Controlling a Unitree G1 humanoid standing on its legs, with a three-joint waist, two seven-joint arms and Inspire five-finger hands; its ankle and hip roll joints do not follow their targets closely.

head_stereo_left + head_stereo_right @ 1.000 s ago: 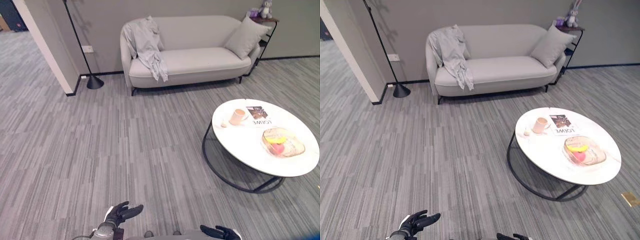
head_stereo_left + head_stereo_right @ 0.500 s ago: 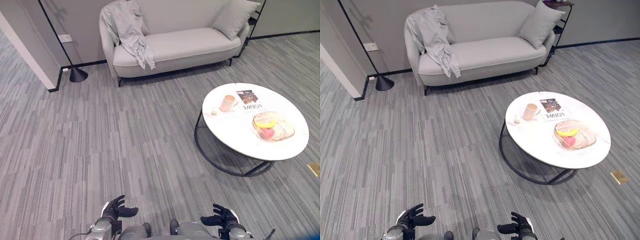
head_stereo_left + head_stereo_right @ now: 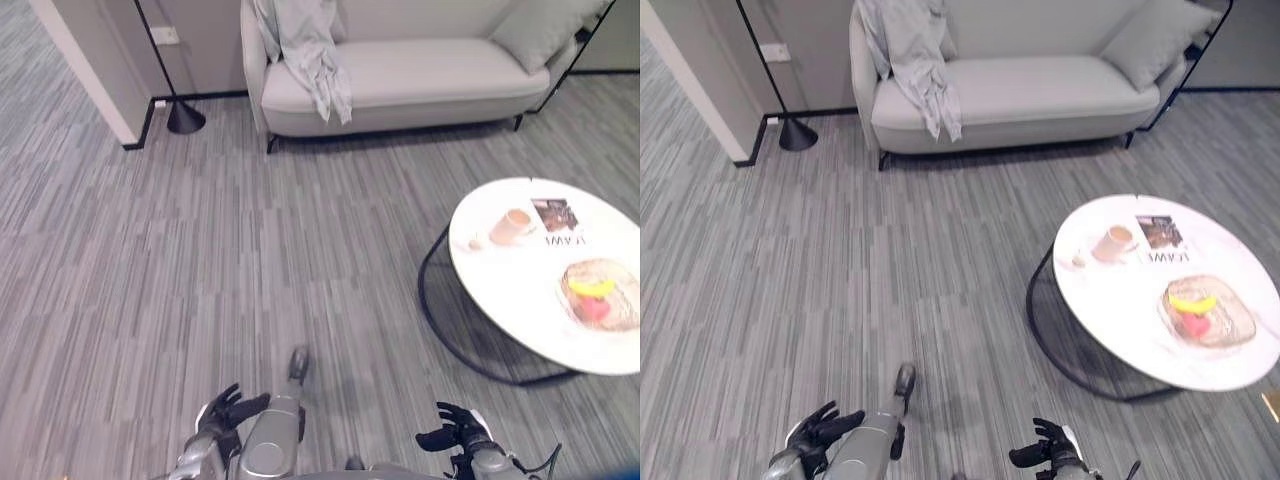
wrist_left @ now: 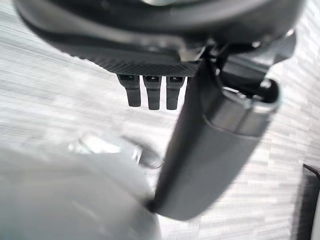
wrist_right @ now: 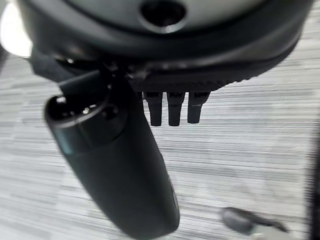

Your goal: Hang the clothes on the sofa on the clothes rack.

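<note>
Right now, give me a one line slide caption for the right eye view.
Both hands, left hand and right hand, empty and low; grey garment draped over the sofa.

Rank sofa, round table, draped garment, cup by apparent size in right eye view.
1. sofa
2. round table, though nearer the camera, so true size against the sofa is unsure
3. grey garment
4. cup

You have grey striped carpet (image 3: 840, 270), a round white coffee table (image 3: 1120, 310), and a black floor lamp (image 3: 790, 125) against the grey wall (image 3: 810, 40)
</note>
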